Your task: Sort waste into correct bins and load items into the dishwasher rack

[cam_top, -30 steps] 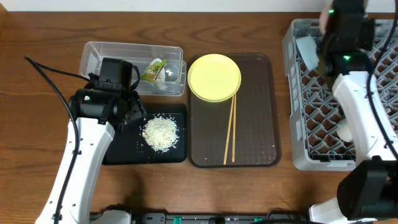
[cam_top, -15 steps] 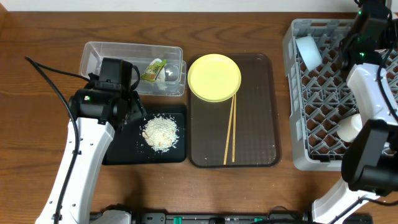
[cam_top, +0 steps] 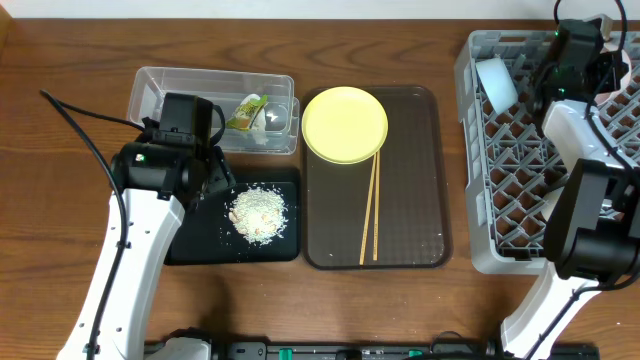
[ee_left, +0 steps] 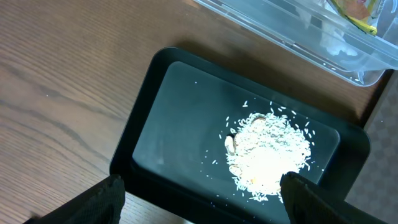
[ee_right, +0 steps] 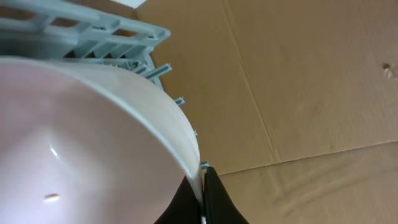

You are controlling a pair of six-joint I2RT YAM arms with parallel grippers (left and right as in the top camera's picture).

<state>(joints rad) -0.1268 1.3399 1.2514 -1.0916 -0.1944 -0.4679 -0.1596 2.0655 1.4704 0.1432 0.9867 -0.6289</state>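
Waste looks sorted: crinkled green-and-yellow wrapper (cam_top: 248,110) in clear plastic tub (cam_top: 150,80), whitish rice scraps (cam_top: 258,212) on flat black tray (cam_top: 195,240). Round yellow plate (cam_top: 345,124) and thin wooden chopsticks (cam_top: 370,210), frame centre, not yet in grey lattice rack (cam_top: 500,230). Left hand (ee_left: 208,199) spread, empty; right hand (ee_right: 200,202) pinches a pale bowl (ee_right: 81,143) by its rim.

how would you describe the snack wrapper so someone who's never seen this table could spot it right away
Find the big brown tray in the middle of the table; left of its top end in the overhead view sits a clear plastic tub. The wrapper lies inside, toward the tub's right end. It is the only crinkled green-and-yellow thing there, beside a white paper scrap.
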